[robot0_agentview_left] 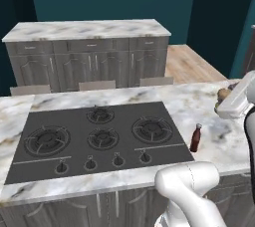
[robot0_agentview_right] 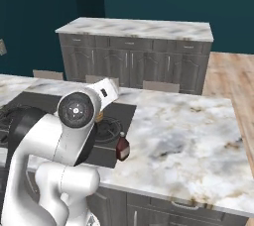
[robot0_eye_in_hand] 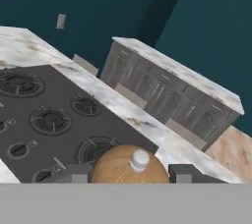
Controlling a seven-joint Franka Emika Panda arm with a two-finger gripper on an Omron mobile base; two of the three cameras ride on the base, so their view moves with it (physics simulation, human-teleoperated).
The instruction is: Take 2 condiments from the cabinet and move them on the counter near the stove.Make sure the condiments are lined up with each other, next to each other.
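Hand view: gripper pinches the shaker above the counter; set down carelessly, it could topple the bottle by the stove's right edge.

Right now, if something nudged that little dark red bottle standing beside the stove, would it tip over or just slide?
Probably tip. The bottle stands upright, tall and slim with a narrow neck on a small base, so a push near its cap would likely topple it. The marble counter looks smooth, so a low nudge might slide it instead. Once down, its flat-sided body would probably not roll.
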